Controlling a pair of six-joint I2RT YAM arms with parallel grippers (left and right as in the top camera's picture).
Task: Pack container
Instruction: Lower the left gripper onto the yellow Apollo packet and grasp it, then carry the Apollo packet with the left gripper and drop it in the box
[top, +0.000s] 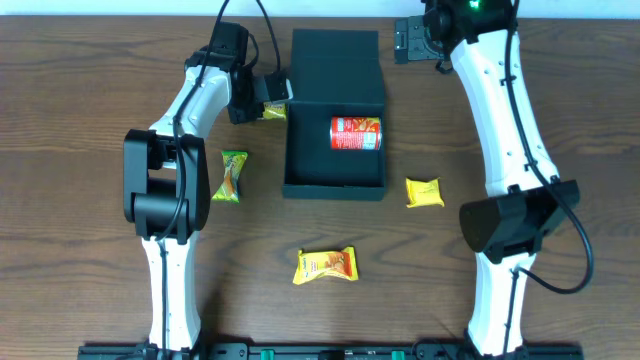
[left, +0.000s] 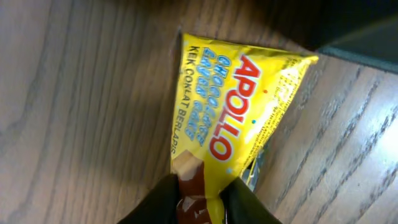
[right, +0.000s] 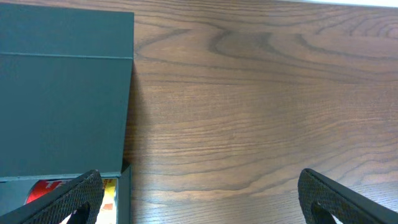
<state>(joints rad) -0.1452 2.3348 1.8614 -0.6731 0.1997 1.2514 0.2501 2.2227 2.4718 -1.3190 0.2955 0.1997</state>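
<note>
- The yellow packet (left: 236, 118) pinched in the left gripper (left: 199, 196) bears "APOLLO" in big red, white-edged letters. In the left wrist view the word runs down toward 7 o'clock.
- On the 9 o'clock side of that word are two lines of blue lettering. They are blurred, but seem to say "CHOCOLATE LAYER CAKE".
- Further toward 9 o'clock, along the packet's edge, small dark print reads "KEK COKLAT BERLAPIS".
- The red can (top: 356, 133) lies in the container (top: 310, 160), toward its 3 o'clock wall. It has a pale label patch, too small to read.
- The green packet (top: 232, 176) lies at 8 o'clock of the container, the orange-yellow packet (top: 326, 266) at 6 o'clock and the small yellow packet (top: 424, 192) at 4 o'clock. All three carry print, none of it legible.
</note>
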